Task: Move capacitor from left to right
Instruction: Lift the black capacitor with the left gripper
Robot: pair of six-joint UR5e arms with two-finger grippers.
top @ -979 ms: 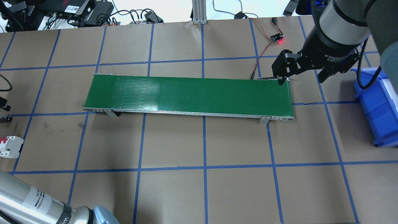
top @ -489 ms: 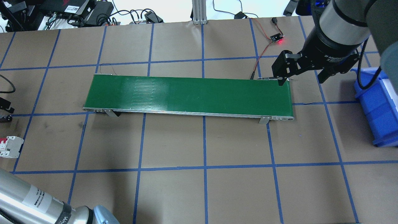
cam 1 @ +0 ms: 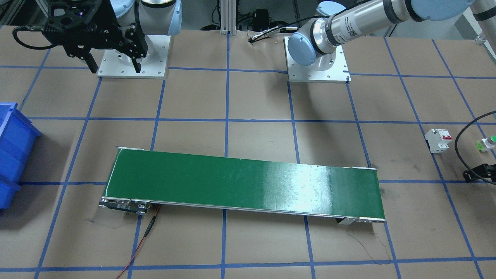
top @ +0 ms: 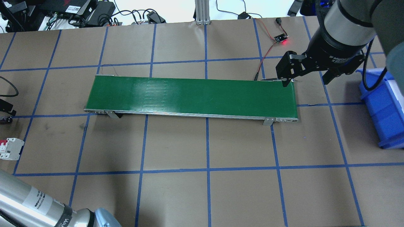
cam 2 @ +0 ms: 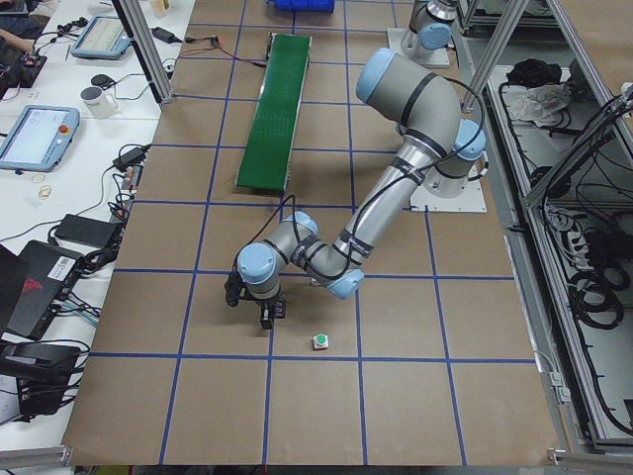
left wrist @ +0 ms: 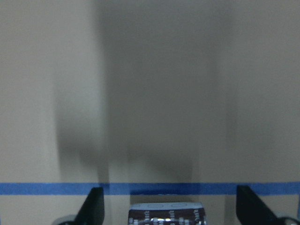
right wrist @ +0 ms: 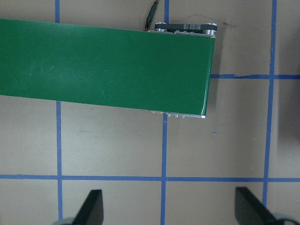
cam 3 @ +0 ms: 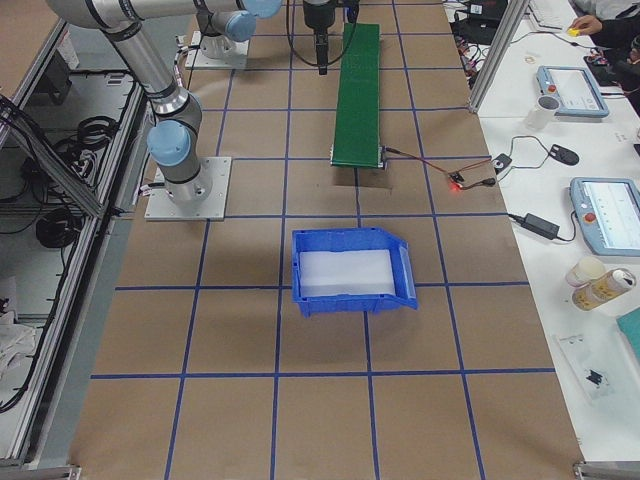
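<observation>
We find the capacitor (left wrist: 167,214) at the bottom of the left wrist view. It is a small dark oblong with pale spots, sitting between the two fingers (left wrist: 96,206) of the left gripper (left wrist: 169,192). Those fingers stand wide apart with space on either side of the piece, so the jaws are spread and hold nothing. A blue tape line (left wrist: 47,188) crosses the brown paper just beyond the capacitor. This view is blurred, and we cannot tell how high above the paper the fingers hang.

In the side view from the counter's left end, the left arm bends low and brings its gripper close to the surface. The gripper is in the left part of the counter, nearer the far edge than the robot's edge. A white breaker (top: 9,148) with red switches and a small white piece with a green cap (cam 1: 487,144) lie nearby, toward the robot's edge and apart from the gripper.

The right gripper (top: 306,82) hangs raised above the counter near the right end of the green conveyor belt (top: 192,96). Its fingers are also spread wide, and we see only bare paper and tape between them. The belt runs lengthwise along the middle of the counter.

A blue bin (top: 383,107) stands between the belt and the counter's right edge. A small board with a red light (top: 281,39) lies near the far edge, and a red wire leads from it toward the belt's end.
</observation>
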